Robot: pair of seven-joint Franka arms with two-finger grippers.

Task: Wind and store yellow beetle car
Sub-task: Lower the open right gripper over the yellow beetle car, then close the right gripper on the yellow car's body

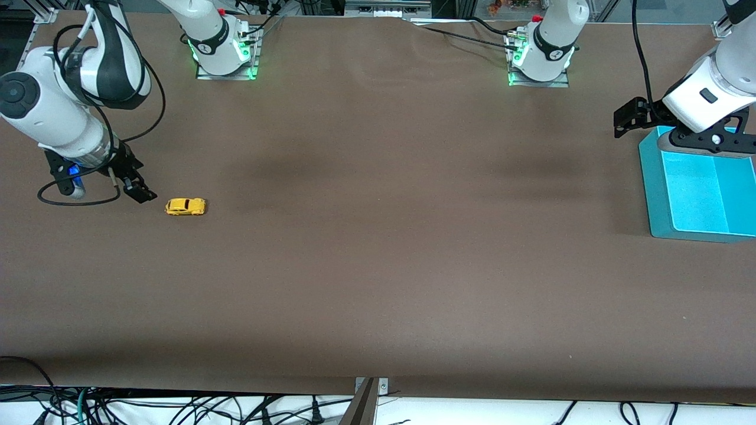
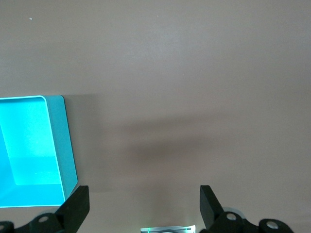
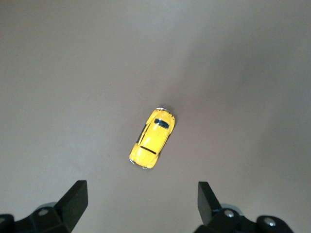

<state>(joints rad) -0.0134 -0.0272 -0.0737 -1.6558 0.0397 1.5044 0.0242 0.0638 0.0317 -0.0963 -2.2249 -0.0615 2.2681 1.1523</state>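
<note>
The yellow beetle car (image 1: 185,206) sits on its wheels on the brown table (image 1: 378,265), toward the right arm's end, with bare tabletop all around it. In the right wrist view the yellow beetle car (image 3: 152,138) shows its rounded roof, a dark window and a dark line across its body; no lettering or badge on it can be read.

The right gripper (image 1: 139,190) hangs well above the table just beside the car, on the side toward the right arm's end of the table, and does not touch it. Its two black fingers (image 3: 73,201) are spread wide apart with nothing between them, and the car lies ahead of them in that wrist view.

The left gripper (image 1: 627,118) hangs over the table at the left arm's end, beside the edge of a turquoise tray (image 1: 652,195) that lies on the tabletop. Its fingers (image 2: 209,204) are likewise spread wide and hold nothing; the turquoise tray (image 2: 60,145) shows at one side of the left wrist view, with no contents visible in the part that shows, and it carries no legible marking.

Both arm bases glow green, and each white arm link above them bears a small round logo too small to read
</note>
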